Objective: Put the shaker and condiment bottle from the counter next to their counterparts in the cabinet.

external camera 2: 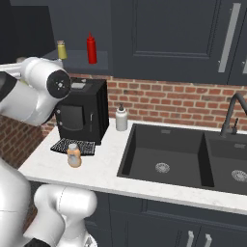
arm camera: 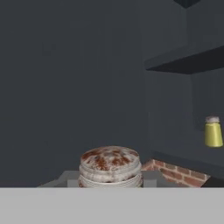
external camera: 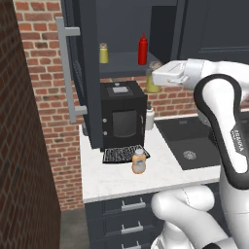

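Here the gripper [external camera: 154, 82] is clamped shut on the shaker [external camera: 152, 83], carried up in the air in front of the open cabinet [external camera: 124, 29], just below and to the right of its shelf. From the left base view the olive-yellow body of the shaker pokes down under the white hand; from the hand view its grey, rust-speckled cap [arm camera: 110, 162] sits between the fingers at the bottom of the picture.

Nearest, on the counter [external camera: 121, 182], the condiment bottle [external camera: 139, 162] stands upright close to the front edge, peach-orange with a pale cap. It sits just in front of the black drip grille [external camera: 124, 153] of the coffee machine [external camera: 121, 116]. A white soap dispenser [external camera: 150, 118] stands beside the machine's right side, against the brick wall. To the right lies the dark sink [external camera 2: 171, 157], with a black faucet [external camera 2: 233, 113] at its far right.

Farther back and higher, on the cabinet shelf, the mustard-yellow shaker [external camera: 103, 53] stands at the left and the tall red squeeze bottle [external camera: 142, 49] to its right, well apart. The cabinet door [external camera: 75, 63] hangs open at the left with its long grey bar handle [external camera: 63, 68].

The only legible writing is "FRANKA" printed on the arm's forearm [external camera: 238, 141]; the bottles and shakers show no readable labels.
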